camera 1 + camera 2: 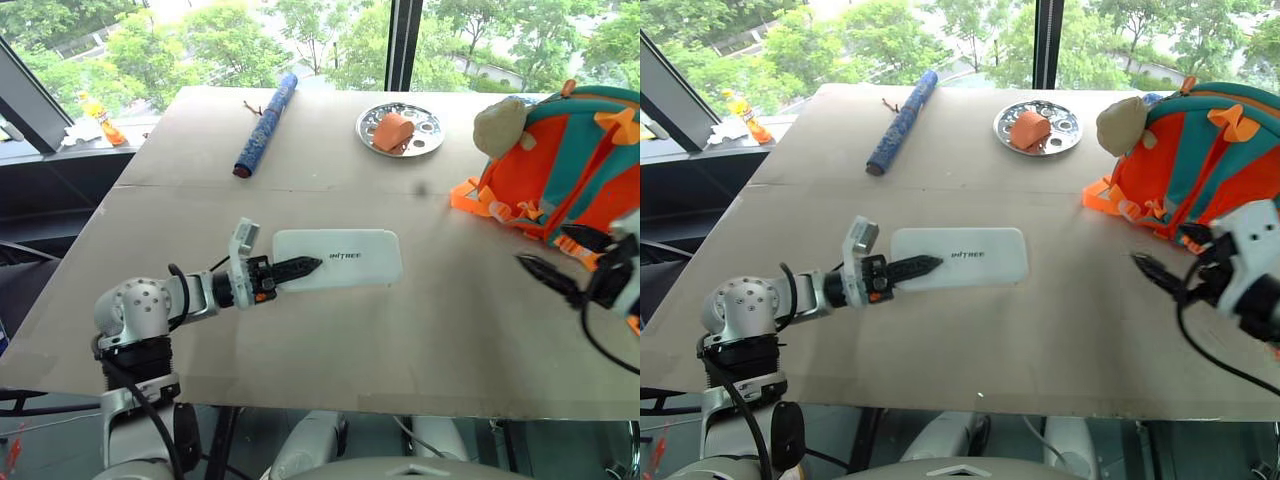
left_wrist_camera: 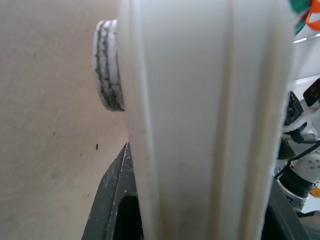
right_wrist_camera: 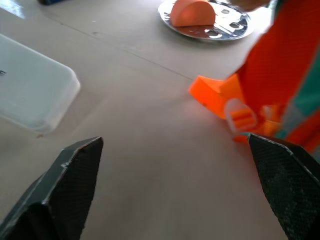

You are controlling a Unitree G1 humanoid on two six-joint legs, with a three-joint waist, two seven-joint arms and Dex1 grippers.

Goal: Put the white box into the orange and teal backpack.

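Left gripper (image 1: 300, 267): jaws narrowed onto the near end of the white box (image 1: 340, 258), clamping its edge; the left wrist view has the box wall pressed between them. Box is held flat just above mid-counter (image 1: 330, 160), lettering up, well apart from the orange and teal backpack (image 1: 575, 160) at the far right. Right gripper (image 1: 560, 262): jaws spread wide, empty, hanging just beside the backpack's front straps, likely staged to hold the bag open or steady while the left brings the box over. Metal plate (image 1: 425, 135) with an orange lump and blue roll (image 1: 265, 125) sit further back, out of the path.
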